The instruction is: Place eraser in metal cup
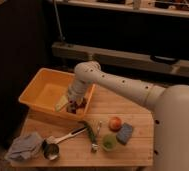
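My arm reaches down into the yellow bin (38,90) at the back left of the wooden table. The gripper (74,103) is low inside the bin, by its front right wall. A dark shape (78,106) sits right at the gripper; I cannot tell whether it is the eraser. A pale flat gripper finger is just left of it in the bin. The metal cup (50,150) stands on the table in front of the bin, with its long handle (70,134) pointing back right.
A grey cloth (25,146) lies left of the cup. A long green vegetable (89,131), a small utensil (95,139), a green cup (109,142), an orange-red fruit (115,123) and a blue sponge (124,133) sit right of the handle. The table (133,152) ends near the front.
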`<state>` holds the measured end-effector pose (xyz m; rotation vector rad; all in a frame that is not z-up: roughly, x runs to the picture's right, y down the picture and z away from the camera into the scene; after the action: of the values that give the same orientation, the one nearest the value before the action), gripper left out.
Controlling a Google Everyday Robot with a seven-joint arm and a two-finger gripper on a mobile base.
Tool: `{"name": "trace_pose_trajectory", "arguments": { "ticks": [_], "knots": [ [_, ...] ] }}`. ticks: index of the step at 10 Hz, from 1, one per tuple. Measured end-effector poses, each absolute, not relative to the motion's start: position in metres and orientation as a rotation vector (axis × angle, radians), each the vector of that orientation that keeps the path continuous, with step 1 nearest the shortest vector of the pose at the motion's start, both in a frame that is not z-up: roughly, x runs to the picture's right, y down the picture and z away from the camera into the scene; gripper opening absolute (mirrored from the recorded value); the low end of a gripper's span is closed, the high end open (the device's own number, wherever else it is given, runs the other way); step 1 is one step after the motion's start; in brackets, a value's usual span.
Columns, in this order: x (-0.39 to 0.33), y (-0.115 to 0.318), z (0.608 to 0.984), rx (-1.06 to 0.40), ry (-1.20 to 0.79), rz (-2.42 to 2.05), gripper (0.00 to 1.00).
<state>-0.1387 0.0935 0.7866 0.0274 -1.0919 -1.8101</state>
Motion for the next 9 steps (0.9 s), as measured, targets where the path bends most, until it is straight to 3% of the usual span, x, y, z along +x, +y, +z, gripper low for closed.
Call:
{"name": "trace_pose_trajectory", "arguments": {
  "ticks": [6,9],
  "knots": [
    [-0.128,0.100,0.805,0.013,-1.111,-1.736,0.05],
    [-0.116,0.091,0.805,0.049,-1.107,-1.708,0.00]
  ]
}}
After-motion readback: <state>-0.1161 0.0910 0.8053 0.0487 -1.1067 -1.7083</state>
